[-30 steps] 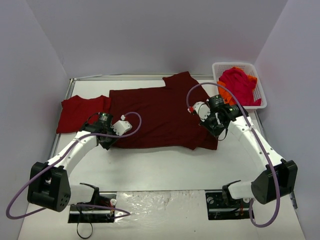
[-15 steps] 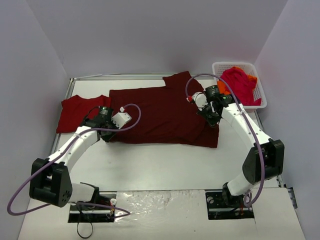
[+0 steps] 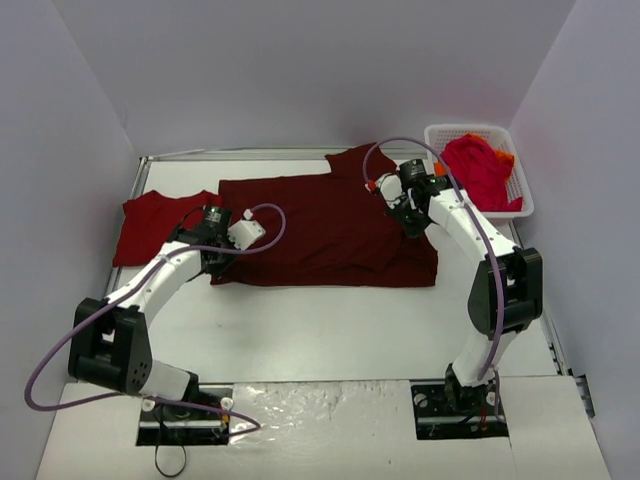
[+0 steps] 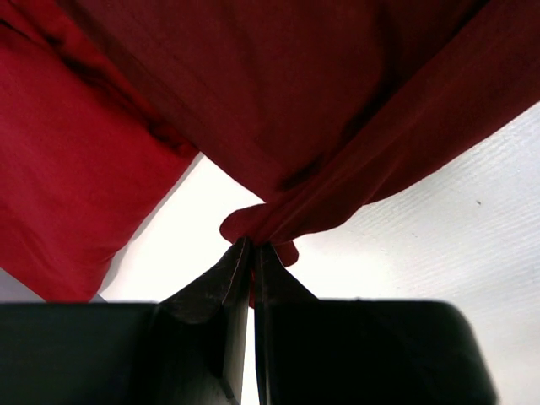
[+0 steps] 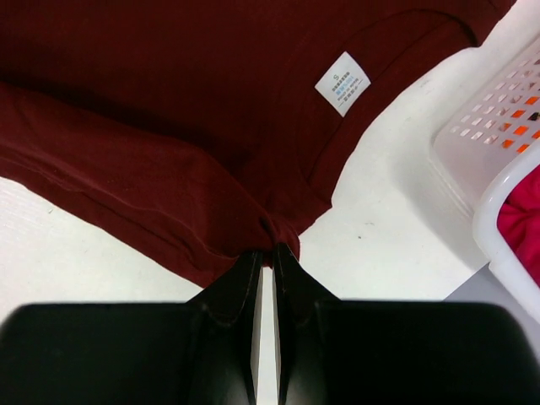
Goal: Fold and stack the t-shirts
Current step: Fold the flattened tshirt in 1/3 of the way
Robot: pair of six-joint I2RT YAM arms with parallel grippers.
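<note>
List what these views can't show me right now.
Top view: heaped shirts in the basket; their count is unclear.
Right wrist: label print on the maroon t-shirt is too small.
Left wrist: red t-shirt is cut off by the frame edge, partly behind maroon cloth.

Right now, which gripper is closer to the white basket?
Right. The right gripper is close beside the white basket, pinching one end of the maroon shirt. The left gripper pinches the shirt's opposite end, across the table, by the red shirt.
</note>
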